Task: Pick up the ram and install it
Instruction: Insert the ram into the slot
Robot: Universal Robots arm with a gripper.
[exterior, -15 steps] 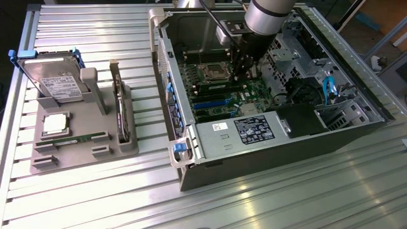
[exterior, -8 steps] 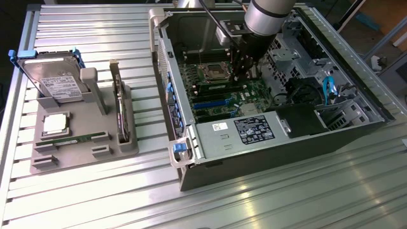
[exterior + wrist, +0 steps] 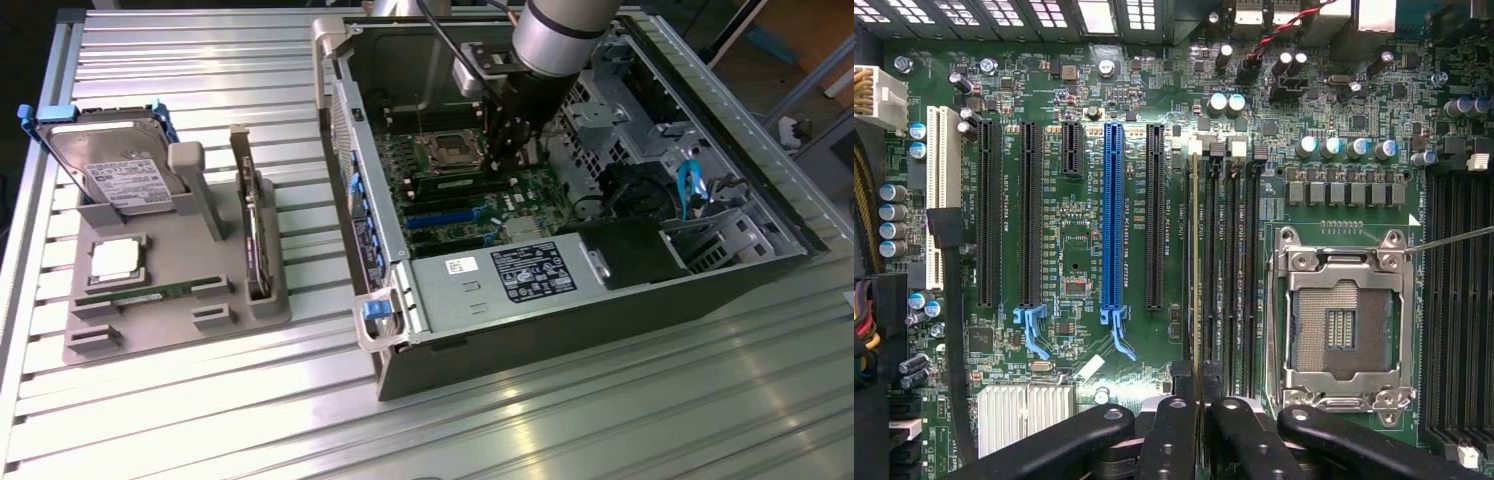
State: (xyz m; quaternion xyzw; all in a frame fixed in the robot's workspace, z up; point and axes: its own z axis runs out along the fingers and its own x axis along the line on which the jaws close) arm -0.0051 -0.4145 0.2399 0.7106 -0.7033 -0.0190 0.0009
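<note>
The ram (image 3: 1195, 260) stands on edge over the memory slots (image 3: 1232, 270) just beside the empty processor socket (image 3: 1341, 325), in line with the slot farthest from that socket. Whether it is fully seated I cannot tell. The gripper (image 3: 1197, 385) pinches it across its flat faces, fingers pressed close. I judge it light, stiff and thin, and likely to crack if twisted. It is best gripped on bare board near the upper edge, clear of the chips and contacts.

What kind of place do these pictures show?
Probably a robotics lab bench for computer assembly: an open computer case lies on a ribbed metal table, a grey holder presents a hard drive and other parts, and a robot arm reaches into the case.
</note>
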